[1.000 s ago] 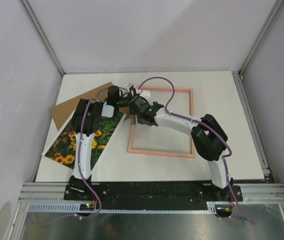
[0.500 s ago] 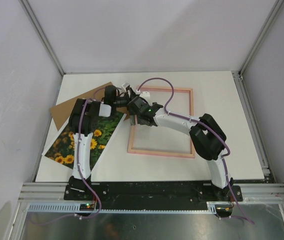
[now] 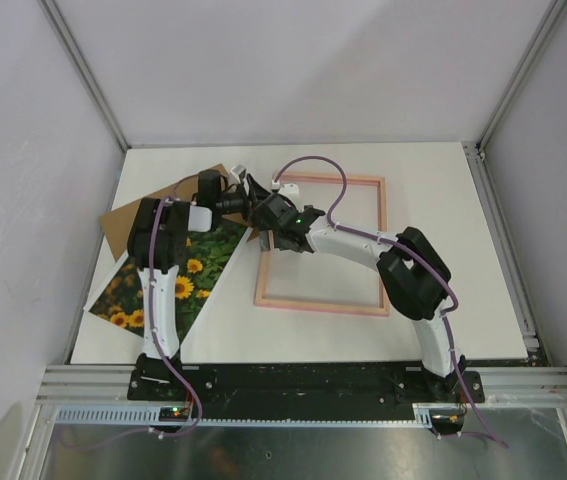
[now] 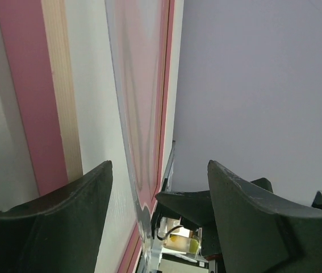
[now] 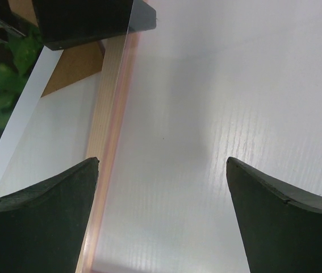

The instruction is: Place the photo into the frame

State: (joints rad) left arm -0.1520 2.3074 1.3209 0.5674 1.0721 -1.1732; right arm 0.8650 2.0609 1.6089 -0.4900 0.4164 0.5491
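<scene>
The pink frame (image 3: 318,306) lies flat at the table's middle, and its left rail (image 5: 112,102) shows through a clear pane (image 5: 206,85). The sunflower photo (image 3: 201,272) lies left of it, partly under my left arm. My left gripper (image 3: 246,192) is at the frame's upper left corner. Its jaws (image 4: 161,165) are open, with the pane's tilted edge (image 4: 141,85) standing between them and touching neither finger. Beside them runs the frame's pink rail (image 4: 33,102). My right gripper (image 3: 266,222) hangs wide open (image 5: 162,160) just above the pane, holding nothing.
A brown backing board (image 3: 123,222) lies at the back left, partly under the photo, and its corner (image 5: 75,68) reaches the frame's rail. A green strip of the photo (image 5: 1,91) shows at the left. The two grippers are nearly touching.
My left arm's wrist has drawn back to the left, away from the frame's corner. The right arm has hardly moved. Both grippers stay open.
</scene>
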